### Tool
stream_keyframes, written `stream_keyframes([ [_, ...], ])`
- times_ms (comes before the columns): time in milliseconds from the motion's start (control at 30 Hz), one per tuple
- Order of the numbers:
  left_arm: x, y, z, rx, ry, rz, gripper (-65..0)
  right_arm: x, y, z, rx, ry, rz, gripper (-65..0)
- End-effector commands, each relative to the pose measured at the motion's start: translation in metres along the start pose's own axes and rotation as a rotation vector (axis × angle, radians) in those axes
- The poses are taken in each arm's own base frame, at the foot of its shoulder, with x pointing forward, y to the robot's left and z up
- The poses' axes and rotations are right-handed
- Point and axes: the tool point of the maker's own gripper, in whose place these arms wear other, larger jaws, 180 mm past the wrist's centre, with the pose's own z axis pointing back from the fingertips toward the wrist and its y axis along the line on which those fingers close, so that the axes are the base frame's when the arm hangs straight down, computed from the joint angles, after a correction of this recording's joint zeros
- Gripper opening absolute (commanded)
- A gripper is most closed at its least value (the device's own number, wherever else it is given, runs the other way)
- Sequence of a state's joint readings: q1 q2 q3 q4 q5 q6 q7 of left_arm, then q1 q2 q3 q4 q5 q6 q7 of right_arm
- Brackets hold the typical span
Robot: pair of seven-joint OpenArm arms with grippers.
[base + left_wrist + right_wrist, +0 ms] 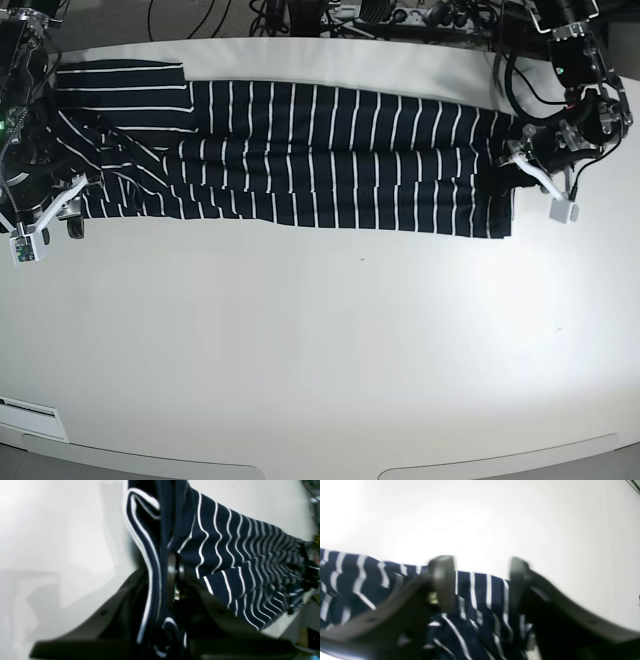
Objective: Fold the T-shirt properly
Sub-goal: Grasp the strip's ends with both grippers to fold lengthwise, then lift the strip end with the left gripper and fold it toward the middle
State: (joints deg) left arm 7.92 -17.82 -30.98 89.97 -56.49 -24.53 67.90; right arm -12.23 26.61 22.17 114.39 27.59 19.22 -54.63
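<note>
Nearest, the white table [330, 350] runs bare and wide from its curved near edge up to the cloth, the broadest open room for moving in the base view; a small white label [30, 408] sits at the near left rim. Farther back, the T-shirt [320, 155] lies as a long flat band across the table, dark navy with thin white stripes, reaching from the left arm's side at the scene's right to the right arm's side at the scene's left, where a sleeve spreads toward the far left corner.

At the right end of the band, the left gripper [175, 567] is clenched on the T-shirt's edge: in the left wrist view a bunched fold with white trim passes between the pressed fingers [171, 580], and the rest of the cloth streams away over the table. At the left end, the right gripper [480, 582] stands with its jaws apart, straddling the striped hem; cloth fills the gap between the fingers [443, 582], but that view is blurred and I cannot tell whether they touch it.

Beyond the far edge, dark cables [330, 15] crowd the back, close behind both arms.
</note>
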Motion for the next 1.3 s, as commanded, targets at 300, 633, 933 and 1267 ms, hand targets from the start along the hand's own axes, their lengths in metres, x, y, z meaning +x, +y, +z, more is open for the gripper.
stream_keyframes([
  [300,0.048,0.03,0.054,0.074,-0.115,-0.032,-65.0,-0.028,0.05,0.012,0.233,0.023,0.007,-65.0],
  [633,0.048,0.016,0.054,-0.009,-0.12,-0.034,-65.0,-0.075,0.073,-0.004,0.309,0.101,-0.101,-65.0],
  [933,0.047,-0.037,0.062,-0.297,-0.128,-0.107,-65.0,-0.105,0.075,-0.014,0.339,0.178,-0.137,-65.0],
  [1267,0.043,-0.087,0.051,-0.394,-0.195,-0.144,-65.0,-0.11,0.076,-0.013,0.343,0.204,-0.145,-65.0],
])
